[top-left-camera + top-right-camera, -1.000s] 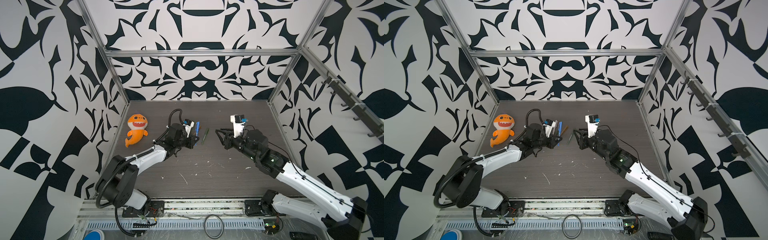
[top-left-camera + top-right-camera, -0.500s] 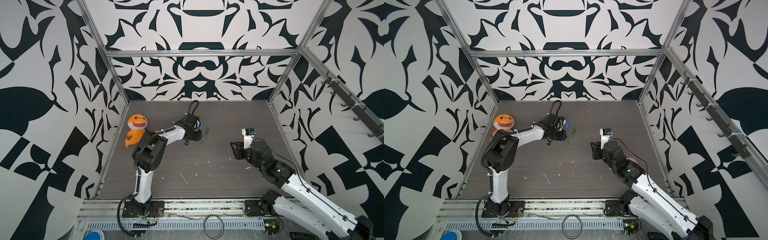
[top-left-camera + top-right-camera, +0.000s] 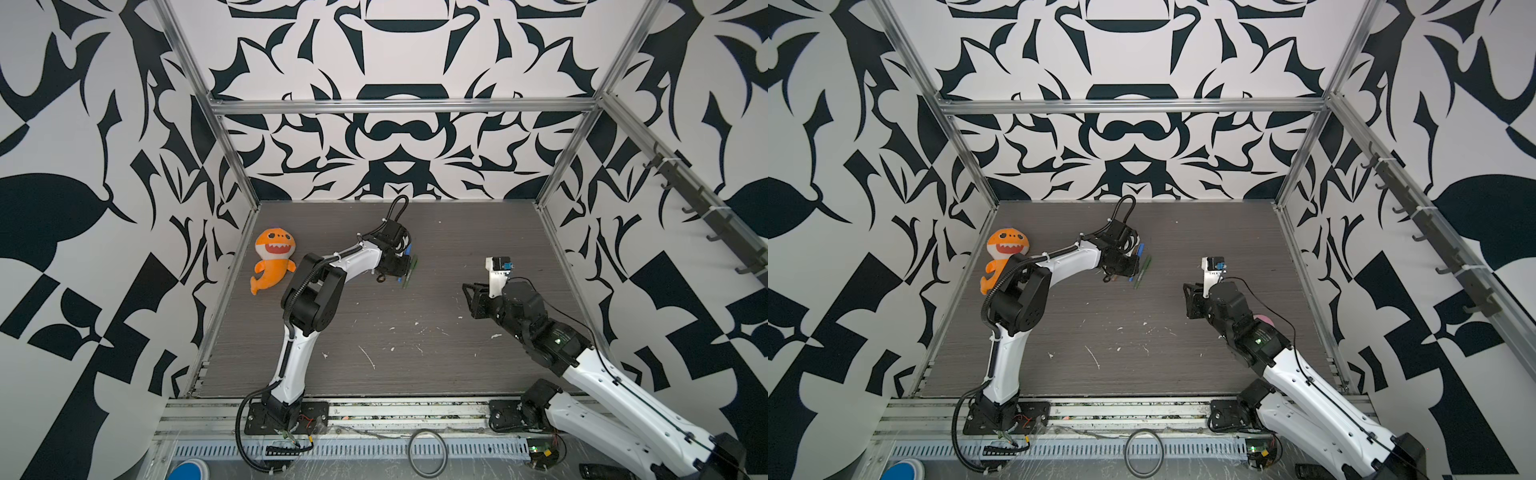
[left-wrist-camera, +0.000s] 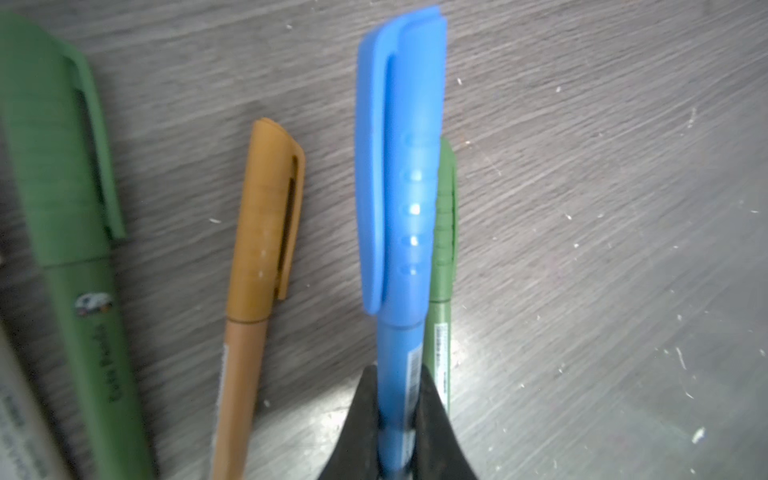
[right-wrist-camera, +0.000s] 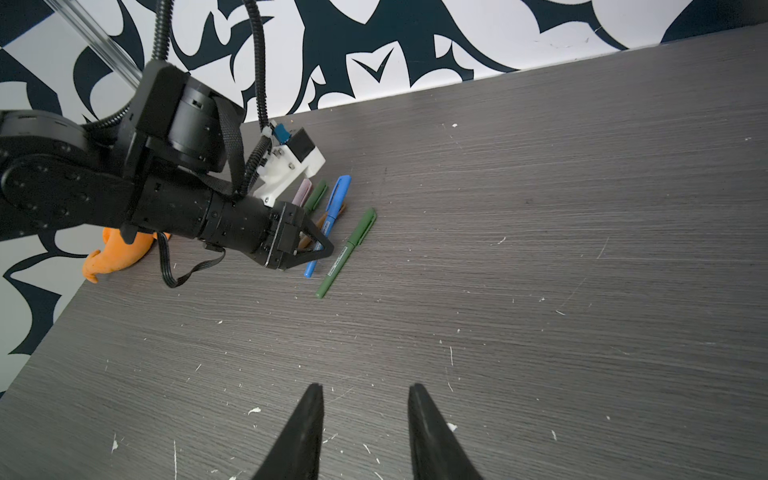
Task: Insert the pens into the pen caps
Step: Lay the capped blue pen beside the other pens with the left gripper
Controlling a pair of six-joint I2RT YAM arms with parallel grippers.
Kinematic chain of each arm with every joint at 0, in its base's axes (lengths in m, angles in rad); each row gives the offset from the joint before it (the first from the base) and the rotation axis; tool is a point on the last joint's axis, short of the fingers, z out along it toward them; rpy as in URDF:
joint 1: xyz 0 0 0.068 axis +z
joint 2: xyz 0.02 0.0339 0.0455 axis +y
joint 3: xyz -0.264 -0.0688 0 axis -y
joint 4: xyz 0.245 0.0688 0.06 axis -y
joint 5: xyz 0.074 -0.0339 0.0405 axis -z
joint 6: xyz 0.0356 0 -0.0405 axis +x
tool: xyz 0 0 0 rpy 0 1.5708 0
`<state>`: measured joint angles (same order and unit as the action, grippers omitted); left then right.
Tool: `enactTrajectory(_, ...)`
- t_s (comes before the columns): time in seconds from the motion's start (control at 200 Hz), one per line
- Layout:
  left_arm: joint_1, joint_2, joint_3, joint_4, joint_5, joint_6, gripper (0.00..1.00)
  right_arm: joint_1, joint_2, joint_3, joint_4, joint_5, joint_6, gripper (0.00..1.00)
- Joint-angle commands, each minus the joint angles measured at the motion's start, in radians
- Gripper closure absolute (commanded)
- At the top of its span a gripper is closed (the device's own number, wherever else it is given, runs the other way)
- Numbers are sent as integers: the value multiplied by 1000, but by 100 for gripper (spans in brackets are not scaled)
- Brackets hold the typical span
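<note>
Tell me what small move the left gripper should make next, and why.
Probably open the left gripper and release the blue pen. Its cap is already on, and it appears to sit low beside the capped orange pen and a green pen on the table. The right gripper is open and empty.

Capped, near-parallel on table (image 4: 582, 208): slim plastic orange-brown pen (image 4: 257, 249), green pen (image 4: 70, 208), second green pen (image 4: 440, 316), pale pink pen (image 5: 302, 192); blue pen (image 4: 401, 249) pinched in left pincer (image 4: 397, 370).
</note>
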<state>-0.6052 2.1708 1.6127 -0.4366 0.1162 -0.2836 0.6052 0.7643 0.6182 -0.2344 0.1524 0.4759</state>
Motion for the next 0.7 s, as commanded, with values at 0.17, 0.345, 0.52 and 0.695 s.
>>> enactTrajectory(0.17,-2,49,35,-88,-51,16,87,-6,-17,15,-12,10,-8,63)
enactTrajectory(0.345,-2,49,41,-96,-47,16,83,-7,-14,31,-23,5,-15,63)
enactTrajectory(0.52,-2,23,44,-109,-44,21,77,-6,-17,53,-42,6,-23,62)
enactTrajectory(0.695,-4,-38,40,-117,-35,29,74,-7,-29,83,-67,14,-39,62)
